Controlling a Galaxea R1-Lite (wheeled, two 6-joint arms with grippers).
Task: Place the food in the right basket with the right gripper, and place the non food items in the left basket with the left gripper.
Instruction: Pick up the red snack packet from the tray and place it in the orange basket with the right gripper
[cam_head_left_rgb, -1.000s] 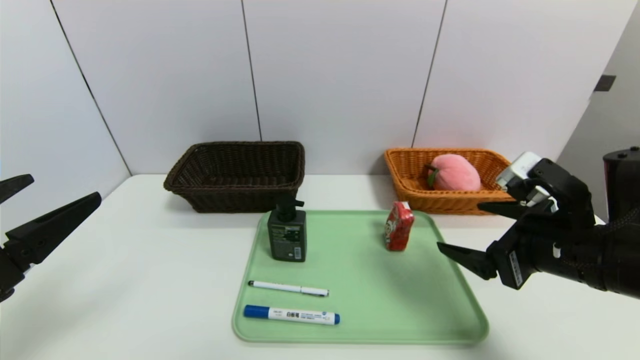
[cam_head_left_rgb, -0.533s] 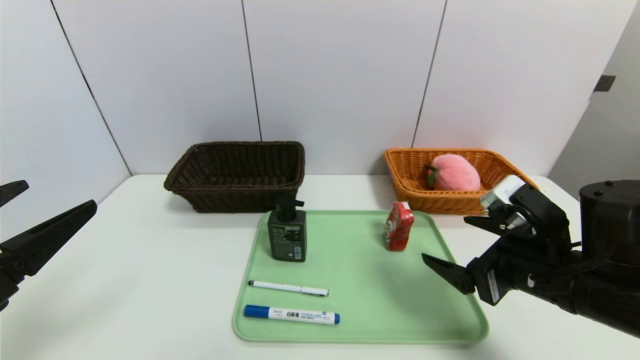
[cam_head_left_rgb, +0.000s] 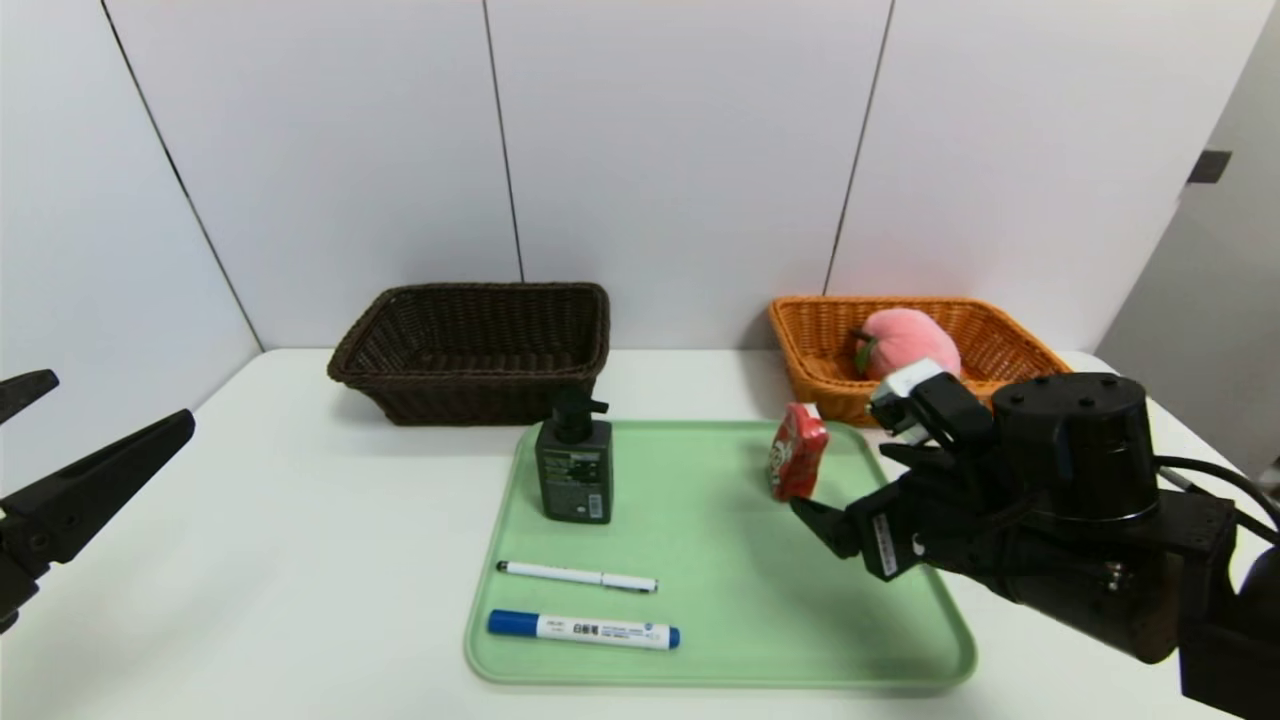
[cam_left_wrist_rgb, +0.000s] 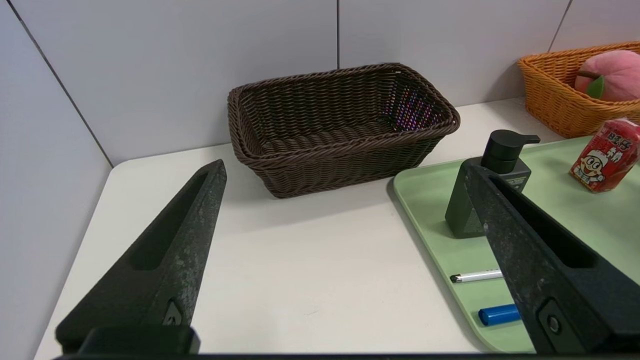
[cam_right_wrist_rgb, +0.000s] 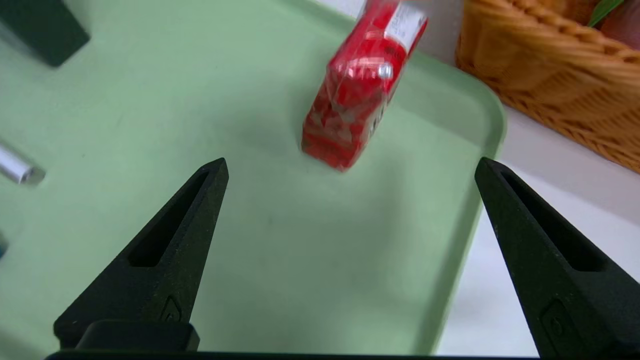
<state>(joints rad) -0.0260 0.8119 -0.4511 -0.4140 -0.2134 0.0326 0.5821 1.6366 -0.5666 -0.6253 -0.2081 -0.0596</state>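
A red snack packet (cam_head_left_rgb: 798, 452) stands on the green tray (cam_head_left_rgb: 740, 600), near its far right corner. My right gripper (cam_head_left_rgb: 845, 480) hovers open just right of the packet, apart from it; the right wrist view shows the packet (cam_right_wrist_rgb: 362, 95) a little beyond the open right gripper (cam_right_wrist_rgb: 350, 161). The pink peach (cam_head_left_rgb: 908, 342) lies in the orange right basket (cam_head_left_rgb: 820, 340). A dark pump bottle (cam_head_left_rgb: 574, 470), thin white pen (cam_head_left_rgb: 577, 576) and blue-capped marker (cam_head_left_rgb: 583, 630) rest on the tray's left half. My left gripper (cam_head_left_rgb: 120, 398) hangs open at the far left, holding nothing.
The dark brown left basket (cam_head_left_rgb: 470, 350) stands empty behind the tray's left corner, against the white wall. The orange basket's near wall (cam_right_wrist_rgb: 540, 95) is close behind the packet. Bare white tabletop lies between my left gripper (cam_left_wrist_rgb: 345, 165) and the tray.
My right gripper has swung left and down over the tray's right edge, closing in on the snack packet. The left gripper has barely moved.
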